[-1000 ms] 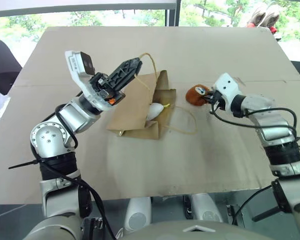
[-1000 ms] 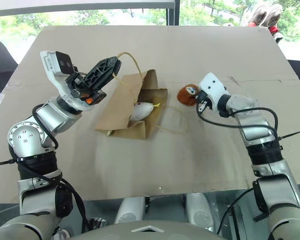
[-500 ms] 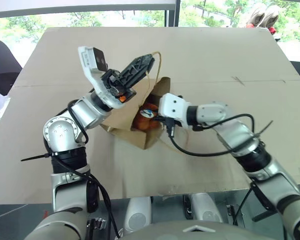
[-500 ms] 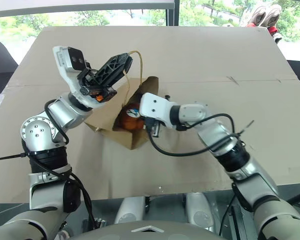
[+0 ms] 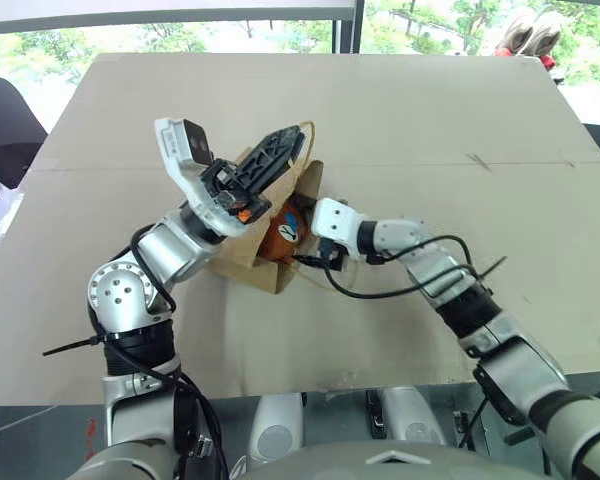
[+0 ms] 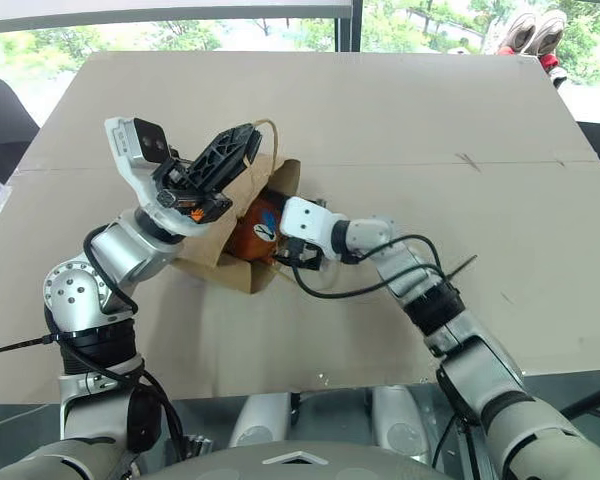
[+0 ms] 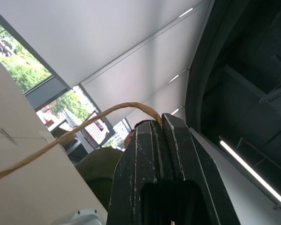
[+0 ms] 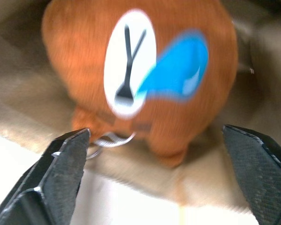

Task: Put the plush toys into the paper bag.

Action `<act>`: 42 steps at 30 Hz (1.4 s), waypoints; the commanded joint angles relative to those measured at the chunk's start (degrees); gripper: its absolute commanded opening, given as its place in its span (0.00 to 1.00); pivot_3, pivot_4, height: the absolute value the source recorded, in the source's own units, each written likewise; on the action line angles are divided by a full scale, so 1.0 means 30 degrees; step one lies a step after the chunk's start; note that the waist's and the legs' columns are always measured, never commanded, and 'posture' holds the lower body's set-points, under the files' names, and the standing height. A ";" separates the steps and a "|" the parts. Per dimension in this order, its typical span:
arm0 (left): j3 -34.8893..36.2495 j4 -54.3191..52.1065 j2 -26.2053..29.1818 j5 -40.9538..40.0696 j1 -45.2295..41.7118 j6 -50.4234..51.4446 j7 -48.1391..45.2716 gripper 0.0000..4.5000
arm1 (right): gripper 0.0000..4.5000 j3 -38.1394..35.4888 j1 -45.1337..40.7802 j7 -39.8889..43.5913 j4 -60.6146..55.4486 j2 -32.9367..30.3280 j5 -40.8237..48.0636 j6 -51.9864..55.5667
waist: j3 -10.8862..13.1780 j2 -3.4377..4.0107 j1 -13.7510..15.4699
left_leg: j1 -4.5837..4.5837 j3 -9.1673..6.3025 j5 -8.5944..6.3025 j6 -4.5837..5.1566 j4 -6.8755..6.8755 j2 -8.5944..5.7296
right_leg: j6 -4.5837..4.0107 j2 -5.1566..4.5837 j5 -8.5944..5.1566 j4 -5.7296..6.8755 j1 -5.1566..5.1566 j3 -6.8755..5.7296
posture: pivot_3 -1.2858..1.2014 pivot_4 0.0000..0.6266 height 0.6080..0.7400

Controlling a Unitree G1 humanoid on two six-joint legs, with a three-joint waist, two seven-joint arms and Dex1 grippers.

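The brown paper bag lies on its side on the table, mouth facing right. My left gripper is above it, shut on a tan loop handle and holding that side of the mouth up. The round orange-brown plush toy sits just inside the mouth, its white and blue label facing my right gripper. That gripper is open at the bag's mouth, its fingers standing wide on either side of the toy without touching it.
The table is covered in tan cardboard, with bare room to the right and front of the bag. A black cable loops from my right wrist over the table. A dark chair stands off the left edge.
My right gripper carried the orange-brown toy leftwards from the right of the table into the bag's mouth, then opened and let it go. The left gripper kept hold of the handle.
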 commanded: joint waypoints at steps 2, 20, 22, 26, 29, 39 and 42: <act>0.0543 -0.0376 0.0608 -0.0607 -0.0194 -0.0358 -0.0352 0.00 | 0.92 -0.2213 0.1628 0.0129 -0.6413 -0.1378 0.1683 0.4397 | 0.0002 0.0003 -0.0009 | 0.0008 -0.0001 0.0005 -0.0006 -0.0001 0.0000 | 0.0000 0.0003 0.0000 0.0008 0.0000 0.0001 | 0.52 0.24 1.00; 0.1095 0.1392 0.1766 -0.3052 -0.2037 0.0162 -0.1090 0.00 | 0.92 -1.7501 0.6674 -0.3004 -1.7434 0.2721 0.9705 2.6922 | 0.0004 0.0012 -0.0078 | 0.0015 -0.0058 0.0004 -0.0008 -0.0012 -0.0009 | -0.0011 0.0008 -0.0007 -0.0013 0.0013 -0.0027 | 0.52 0.24 1.00; 0.0976 0.1294 0.1746 -0.3008 -0.1958 0.0255 -0.1143 0.00 | 0.92 -1.7700 0.5902 -0.3293 -1.6513 0.3387 0.9806 2.6726 | 0.0006 0.0015 -0.0092 | 0.0019 -0.0061 0.0005 -0.0008 -0.0012 -0.0009 | -0.0011 0.0011 -0.0007 -0.0012 0.0012 -0.0027 | 0.52 0.24 1.00; 0.0825 0.1218 0.1635 -0.2988 -0.1950 0.0232 -0.1135 0.00 | 0.87 -1.7496 0.4923 -0.3943 -1.4191 0.4296 1.0054 2.5902 | 0.0007 0.0017 -0.0071 | 0.0008 -0.0070 0.0005 -0.0007 -0.0016 -0.0017 | -0.0011 0.0014 -0.0006 -0.0017 0.0005 -0.0023 | 0.52 0.24 1.00; 0.0750 0.1101 0.1578 -0.3021 -0.1948 0.0137 -0.1083 0.00 | 0.67 -1.6041 0.5323 -0.4192 -1.3249 0.4164 1.0267 2.5061 | 0.0007 0.0017 -0.0023 | -0.0007 -0.0082 0.0003 -0.0006 -0.0032 -0.0022 | -0.0012 0.0012 -0.0007 -0.0030 0.0002 -0.0031 | 0.52 0.24 1.00; 0.0911 0.0693 0.1401 -0.2891 -0.1750 -0.0423 -0.0629 0.00 | 0.01 -1.8871 0.4430 -0.3913 -1.4730 0.5932 1.5291 2.5445 | 0.0010 0.0021 -0.0064 | -0.0007 -0.0082 0.0003 -0.0006 -0.0049 -0.0022 | -0.0009 0.0014 -0.0008 -0.0026 -0.0009 -0.0028 | 0.52 0.24 1.00; 0.1083 0.1321 0.1310 -0.2010 -0.2303 -0.1118 -0.0385 0.00 | 0.01 -2.2539 0.1601 -0.5158 -1.5057 0.7073 1.9089 2.6169 | 0.0024 0.0043 -0.0054 | -0.0008 -0.0082 0.0004 -0.0006 -0.0042 -0.0022 | -0.0009 0.0014 -0.0007 -0.0022 -0.0009 -0.0028 | 0.52 0.24 1.00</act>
